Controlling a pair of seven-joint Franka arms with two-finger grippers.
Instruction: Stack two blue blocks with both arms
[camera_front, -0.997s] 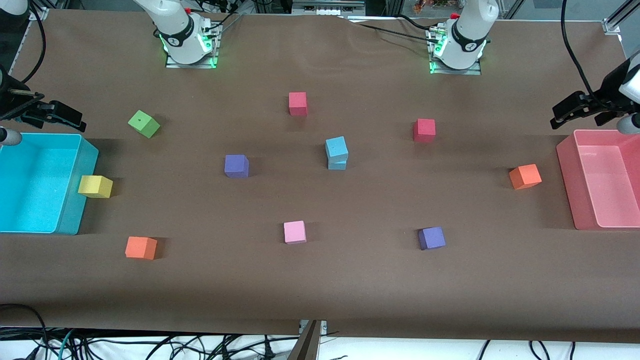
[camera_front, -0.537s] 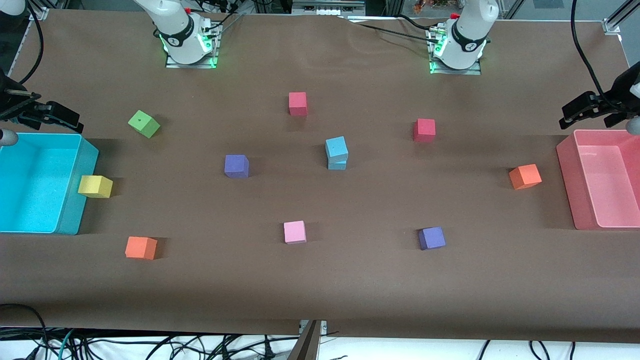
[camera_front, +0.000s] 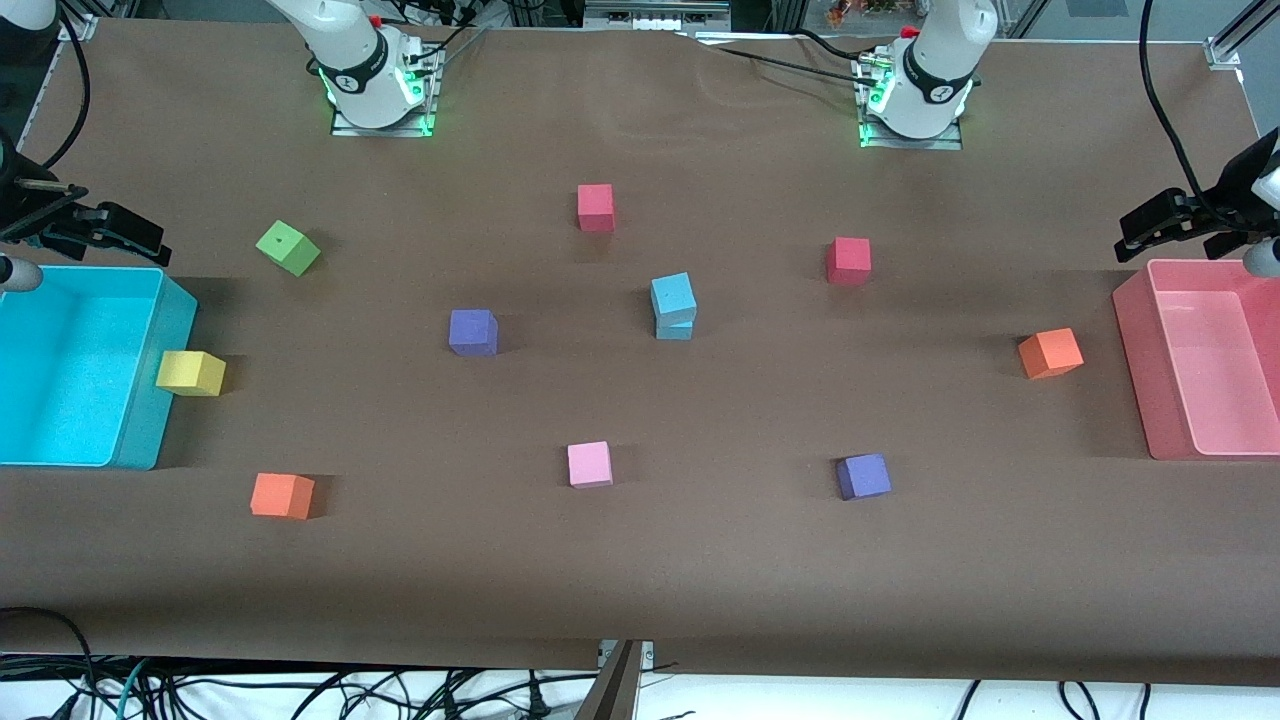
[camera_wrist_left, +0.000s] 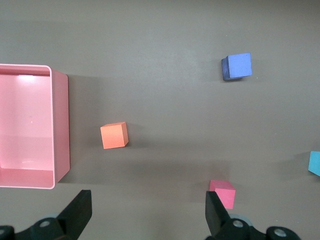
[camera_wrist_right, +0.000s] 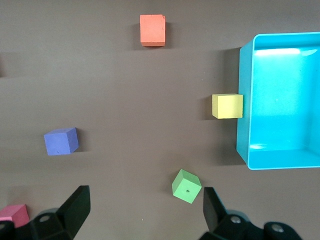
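Observation:
The two blue blocks stand stacked in the middle of the table, the upper one (camera_front: 673, 295) slightly askew on the lower one (camera_front: 675, 329). No gripper touches them. An edge of the stack (camera_wrist_left: 315, 163) shows in the left wrist view. My left gripper (camera_front: 1150, 225) hangs open and empty above the table beside the pink bin (camera_front: 1133, 330); its own view shows the jaws (camera_wrist_left: 148, 215) spread wide. My right gripper (camera_front: 120, 232) hangs open and empty above the table near the cyan bin (camera_front: 165, 400), jaws (camera_wrist_right: 145, 207) wide apart over the table beside the green cube (camera_wrist_right: 186, 186).
Loose cubes lie around the stack: two red (camera_front: 595, 207) (camera_front: 848, 261), two purple (camera_front: 472, 332) (camera_front: 863, 476), pink (camera_front: 589, 464), two orange (camera_front: 1050, 353) (camera_front: 282, 495), green (camera_front: 288, 247), and yellow (camera_front: 190, 373) against the cyan bin.
My left gripper has drawn back a little toward its end of the table by the pink bin. The right gripper and the blue stack have hardly moved.

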